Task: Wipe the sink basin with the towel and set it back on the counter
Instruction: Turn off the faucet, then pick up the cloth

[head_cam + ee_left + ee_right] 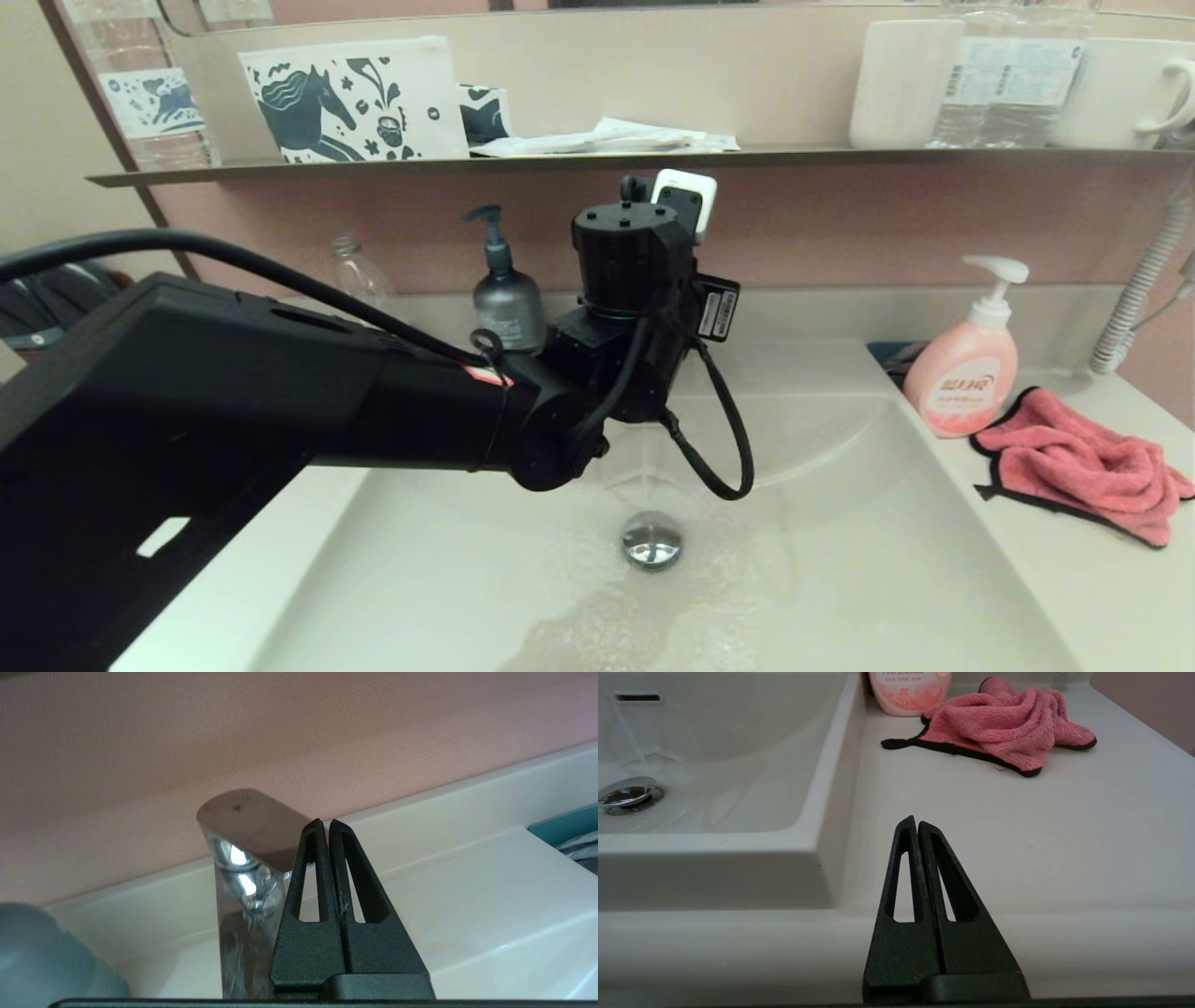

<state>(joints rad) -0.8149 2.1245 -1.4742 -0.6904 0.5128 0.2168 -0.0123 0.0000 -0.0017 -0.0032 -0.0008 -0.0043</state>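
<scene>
The left gripper (325, 823), fingers pressed together and empty, is being held against the tap (247, 858) while water is running into the sink basin (840, 560). The right gripper (916, 823), likewise closed and empty, is being kept low over the counter (1064, 835), well apart from the towel (1004, 723); the running water is risking a soaked towel during wiping

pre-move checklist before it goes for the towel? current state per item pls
1. Towel on the counter, unobstructed: ok.
2. Right end effector shut, short of the towel, must open first: not ok.
3. Left end effector shut, beside the faucet: ok.
4. Water off: not ok, it is running into the sink basin.
5. Soap bottle close beside the towel, knock risk: cannot tell clearance.
</scene>
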